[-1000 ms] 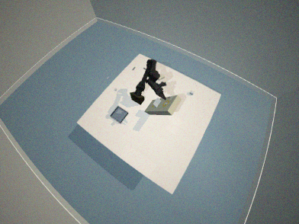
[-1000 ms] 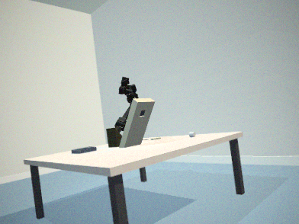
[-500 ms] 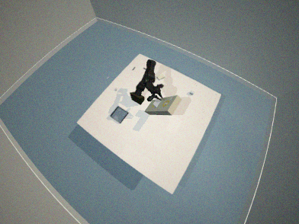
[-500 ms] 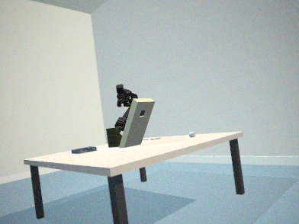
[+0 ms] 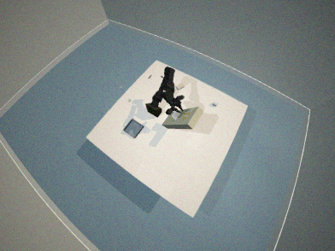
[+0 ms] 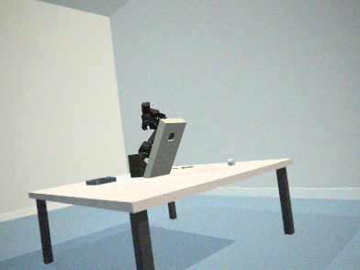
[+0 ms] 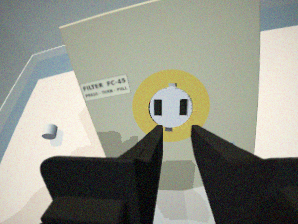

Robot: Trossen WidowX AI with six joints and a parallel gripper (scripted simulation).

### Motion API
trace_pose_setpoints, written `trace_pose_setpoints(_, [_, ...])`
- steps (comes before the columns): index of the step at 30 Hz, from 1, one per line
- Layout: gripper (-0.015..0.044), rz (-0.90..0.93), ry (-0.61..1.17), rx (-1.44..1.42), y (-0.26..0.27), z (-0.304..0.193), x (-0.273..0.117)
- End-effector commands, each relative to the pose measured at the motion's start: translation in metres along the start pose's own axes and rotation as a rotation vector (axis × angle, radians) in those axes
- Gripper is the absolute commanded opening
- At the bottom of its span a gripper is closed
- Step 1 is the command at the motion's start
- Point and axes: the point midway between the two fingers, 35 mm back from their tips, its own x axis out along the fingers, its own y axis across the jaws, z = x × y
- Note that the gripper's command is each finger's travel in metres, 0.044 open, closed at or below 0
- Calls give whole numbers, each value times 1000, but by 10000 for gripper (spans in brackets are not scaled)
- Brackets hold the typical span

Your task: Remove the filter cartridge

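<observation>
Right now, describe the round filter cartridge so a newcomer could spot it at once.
Find the tilted beige service panel standing on the white table. On its face, a yellow ring surrounds the pale round filter cartridge. Only it bears two dark upright slots.
</observation>
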Motion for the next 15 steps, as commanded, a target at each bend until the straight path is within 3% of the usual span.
trace_pose_setpoints(1, [103,-4,5,5,-1,-1,7])
trace_pose_setpoints(15, [103,-3,3,5,0,-1,29])
